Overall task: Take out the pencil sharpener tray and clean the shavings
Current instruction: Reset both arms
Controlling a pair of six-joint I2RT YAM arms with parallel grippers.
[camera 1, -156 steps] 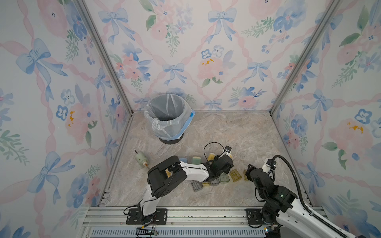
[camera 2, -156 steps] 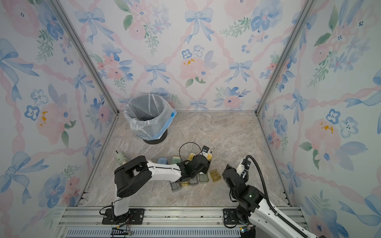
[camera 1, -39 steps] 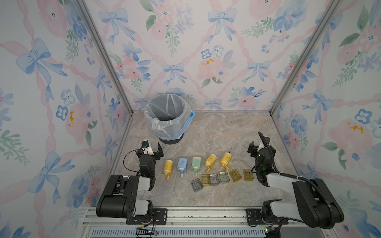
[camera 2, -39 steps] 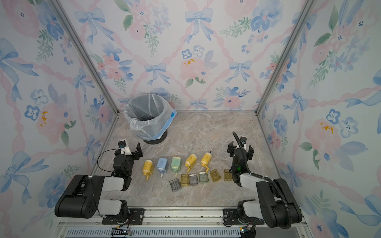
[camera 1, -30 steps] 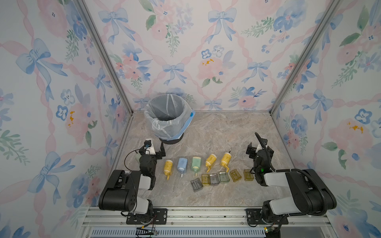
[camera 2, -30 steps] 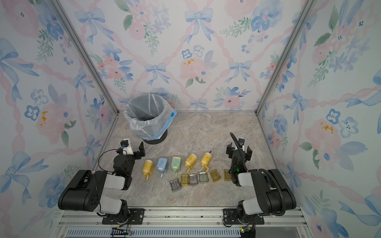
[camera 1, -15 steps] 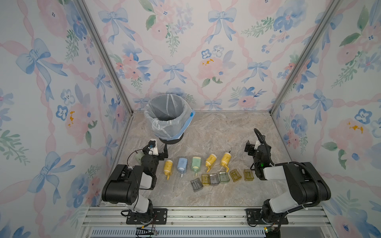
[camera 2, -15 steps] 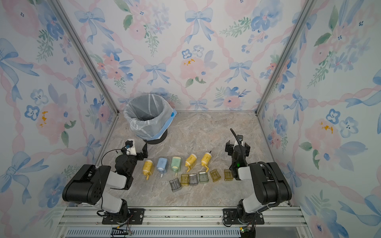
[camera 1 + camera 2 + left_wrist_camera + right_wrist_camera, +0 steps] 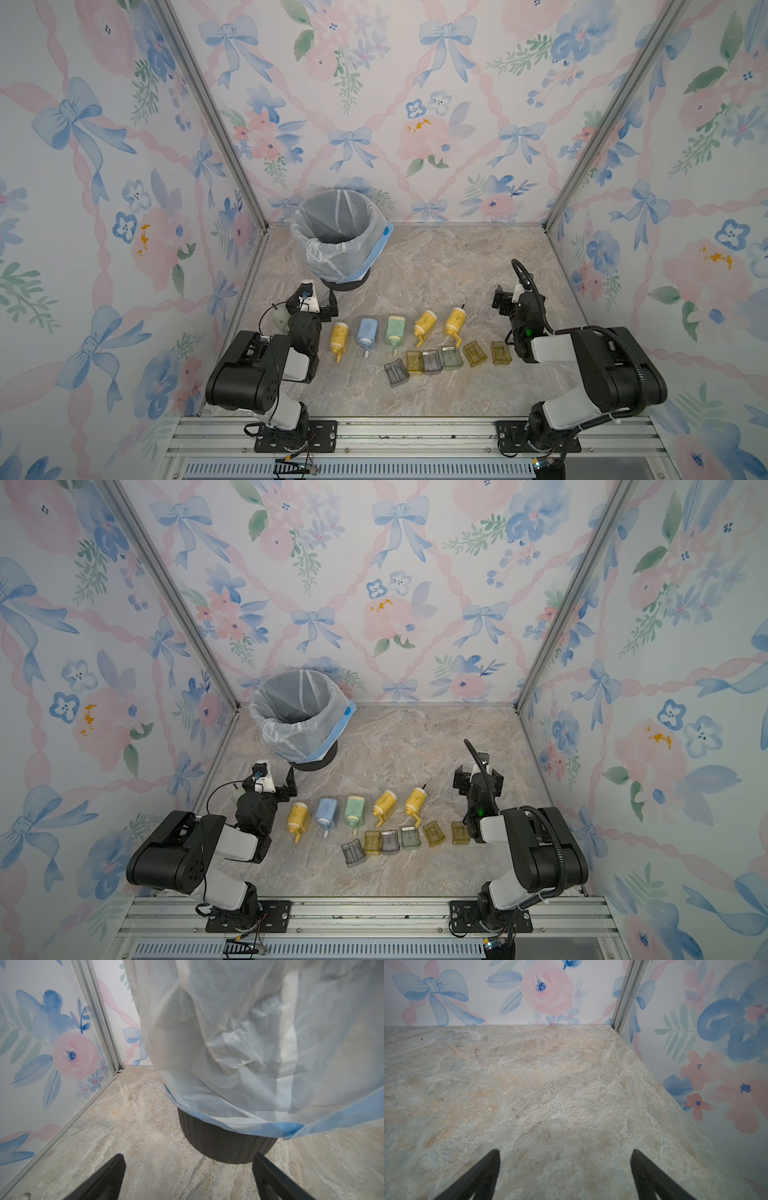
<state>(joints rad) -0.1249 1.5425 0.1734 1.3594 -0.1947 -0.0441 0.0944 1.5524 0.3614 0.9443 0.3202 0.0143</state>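
left pincer [image 9: 188,1156] and right pincer [image 9: 564,1150] gape empty; six sharpeners [image 9: 368,330], six trays [image 9: 431,361], one bin [image 9: 332,253]

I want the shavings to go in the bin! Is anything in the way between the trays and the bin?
Yes. The row of sharpeners lies on the table between the trays and the bin, and the open left gripper sits by the bin's foot. Lifted over them, a tray has nothing visible in its way.
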